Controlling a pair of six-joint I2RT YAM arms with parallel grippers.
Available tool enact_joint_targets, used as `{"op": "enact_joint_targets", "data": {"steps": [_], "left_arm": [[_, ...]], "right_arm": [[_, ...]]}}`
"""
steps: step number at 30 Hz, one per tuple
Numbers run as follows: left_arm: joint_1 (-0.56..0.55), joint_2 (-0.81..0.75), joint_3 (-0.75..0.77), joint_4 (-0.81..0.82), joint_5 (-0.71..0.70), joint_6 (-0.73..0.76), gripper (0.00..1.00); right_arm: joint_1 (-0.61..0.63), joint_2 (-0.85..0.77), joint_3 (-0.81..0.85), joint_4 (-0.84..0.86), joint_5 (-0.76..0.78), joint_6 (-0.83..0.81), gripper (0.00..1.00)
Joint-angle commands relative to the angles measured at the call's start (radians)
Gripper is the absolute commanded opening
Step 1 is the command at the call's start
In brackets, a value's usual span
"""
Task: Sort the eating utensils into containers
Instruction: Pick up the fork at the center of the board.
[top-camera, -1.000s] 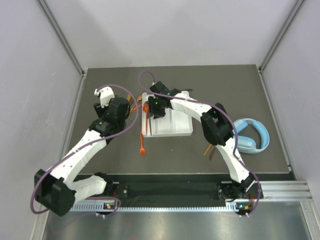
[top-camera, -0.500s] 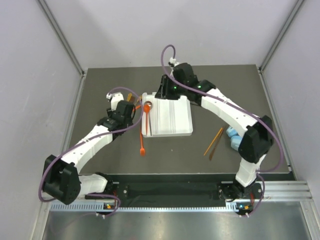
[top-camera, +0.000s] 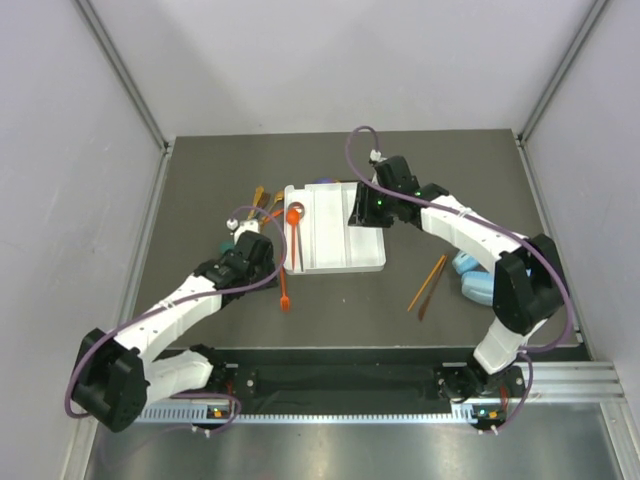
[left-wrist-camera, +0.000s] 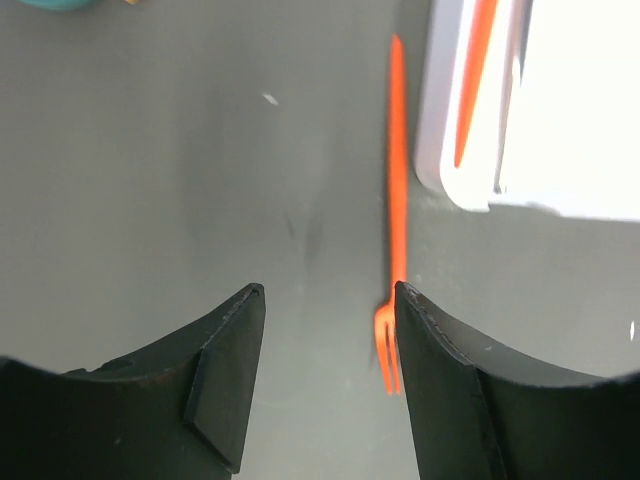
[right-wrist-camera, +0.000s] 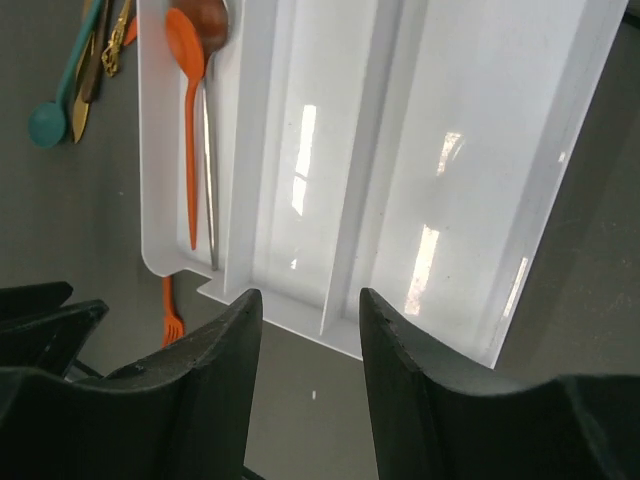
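Dark grey tabletop (top-camera: 200, 180) between pale lilac walls (top-camera: 60, 150), aluminium rail (top-camera: 560, 380) in front

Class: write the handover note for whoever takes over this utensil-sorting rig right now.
Left gripper: open, empty, by the orange fork lying on the table beside the tray.
Right gripper: open, empty, above the tray.
Done: orange spoon and one other spoon in the left-end compartment.
To do: the fork, the utensils left of the tray, the sticks to its right.

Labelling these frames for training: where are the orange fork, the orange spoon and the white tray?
orange fork (left-wrist-camera: 397, 190), left wrist view, on its handle.
orange spoon (right-wrist-camera: 183, 42), right wrist view, on its bowl.
white tray (right-wrist-camera: 480, 150), right wrist view, on a bare compartment floor.
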Motion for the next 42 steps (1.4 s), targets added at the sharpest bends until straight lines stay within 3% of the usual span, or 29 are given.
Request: {"op": "enact_joint_targets", "data": {"steps": [1,13,20,25,26,28,29,35,42], "left_arm": [[-0.028,-0.018,-0.034,0.037,0.053,-0.013,0.59],[-0.142,0.175,-0.028,0.165,0.044,-0.057,0.59],[-0.159,0.259,-0.009,0.172,-0.099,-0.085,0.54],[-0.160,0.336,0.020,0.180,-0.108,-0.066,0.45],[-0.162,0.348,0.024,0.177,-0.104,-0.062,0.40],[-0.172,0.371,0.038,0.166,-0.090,-0.048,0.09],[-0.179,0.373,0.041,0.156,-0.085,-0.042,0.02],[-0.235,0.341,0.070,0.044,0.043,0.024,0.00],[-0.353,0.186,0.142,-0.292,0.014,-0.106,0.00]], "right_arm": [[-0.023,-0.068,-0.020,0.067,-0.019,-0.016,0.44],[-0.089,-0.115,-0.078,0.070,-0.032,-0.036,0.43],[-0.118,-0.147,-0.104,0.061,-0.038,-0.054,0.44],[-0.135,-0.161,-0.115,0.053,-0.046,-0.066,0.43],[-0.139,-0.163,-0.118,0.053,-0.051,-0.066,0.43],[-0.146,-0.164,-0.122,0.053,-0.055,-0.069,0.43],[-0.149,-0.166,-0.127,0.053,-0.057,-0.071,0.43],[-0.159,-0.143,-0.129,0.060,-0.081,-0.085,0.43],[-0.164,-0.112,-0.135,0.067,-0.115,-0.102,0.42]]}}
